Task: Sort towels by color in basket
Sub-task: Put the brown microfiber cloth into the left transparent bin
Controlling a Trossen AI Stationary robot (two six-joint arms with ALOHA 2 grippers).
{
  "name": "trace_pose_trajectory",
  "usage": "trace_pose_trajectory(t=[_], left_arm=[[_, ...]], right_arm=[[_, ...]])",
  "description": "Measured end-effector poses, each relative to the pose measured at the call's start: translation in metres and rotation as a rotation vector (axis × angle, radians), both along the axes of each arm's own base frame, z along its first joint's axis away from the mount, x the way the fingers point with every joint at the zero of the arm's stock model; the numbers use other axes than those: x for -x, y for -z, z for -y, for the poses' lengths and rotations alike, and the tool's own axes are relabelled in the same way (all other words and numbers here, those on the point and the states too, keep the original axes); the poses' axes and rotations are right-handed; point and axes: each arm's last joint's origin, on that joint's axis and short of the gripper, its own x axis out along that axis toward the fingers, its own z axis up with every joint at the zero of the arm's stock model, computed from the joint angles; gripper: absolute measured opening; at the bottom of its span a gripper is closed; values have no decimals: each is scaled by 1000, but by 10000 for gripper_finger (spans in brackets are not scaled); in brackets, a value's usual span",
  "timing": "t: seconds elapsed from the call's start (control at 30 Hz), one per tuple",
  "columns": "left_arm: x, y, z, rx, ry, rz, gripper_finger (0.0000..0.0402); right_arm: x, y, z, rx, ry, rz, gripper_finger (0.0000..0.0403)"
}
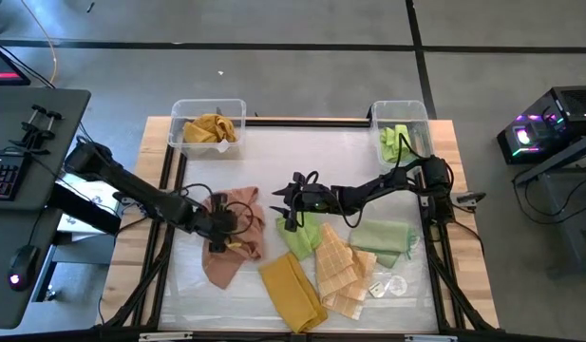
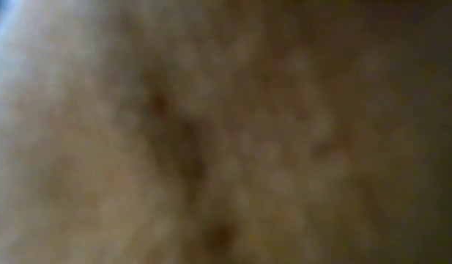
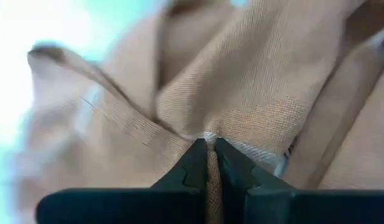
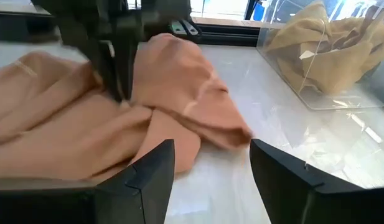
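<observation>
A salmon pink towel [image 1: 237, 233] lies crumpled on the table's left half. My left gripper [image 1: 219, 230] stands over it, shut on its cloth. My right gripper [image 1: 289, 203] is open at mid-table, just right of the pink towel and above a light green towel [image 1: 297, 237]; in its wrist view its fingers [image 4: 155, 167] face the pink towel [image 4: 179, 81] without touching it. A mustard yellow towel [image 1: 293, 290], a pale orange checked towel [image 1: 340, 271] and a sage green towel [image 1: 383, 237] lie flat nearby. My left gripper pinches a raised fold of the salmon pink towel [image 3: 204, 130] between its two shut fingertips [image 3: 195, 165]. The fingers [image 4: 120, 84] come from above, pointing down. The cloth puckers up toward the pinch, and the rest of the towel lies on the table.
A clear bin at the far left [image 1: 179, 112] holds a mustard towel [image 1: 210, 128]; a clear bin at the far right [image 1: 418, 112] holds a light green towel [image 1: 395, 142]. A small clear plastic piece [image 1: 392, 285] lies near the checked towel. The low view shows only a brownish blur.
</observation>
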Motion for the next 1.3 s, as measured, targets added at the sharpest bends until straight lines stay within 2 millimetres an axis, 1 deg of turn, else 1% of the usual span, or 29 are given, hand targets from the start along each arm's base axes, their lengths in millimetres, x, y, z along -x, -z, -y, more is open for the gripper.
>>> trace_pose_trajectory(t=[0.17,0.27,0.4,0.47,0.57,0.67,0.77,0.83,0.9,1.03,1.17,1.3], left_arm=[[-4,-53,-3,-221,-31,-34,6],[-7,-88,-5,-310,-45,17,6],[-6,-129,-8,-427,-69,89,2],[-4,-149,-11,-515,-96,132,2],[-2,-178,-15,-679,-151,206,2],[3,-207,-20,-894,-239,279,2],[8,-232,-26,-1093,-338,275,2],[11,-247,-32,-1122,-351,238,1],[14,-260,-40,-1117,-400,237,1],[26,-281,-62,-1132,-502,175,1],[45,-299,-87,-1137,-654,121,1],[65,-316,-105,-1137,-806,81,1]], right_arm=[[0,0,0,0,0,0,204],[0,0,0,-1,0,0,204],[0,0,0,-1,0,-3,204],[0,1,0,0,0,-8,204],[0,1,0,0,0,-10,204],[0,1,0,0,0,-11,204],[0,1,0,0,0,-11,204],[0,1,0,0,0,-11,204],[0,1,0,0,0,-11,204],[0,1,0,0,0,-10,204],[0,1,0,0,0,-9,204],[0,1,0,0,1,-8,204]])
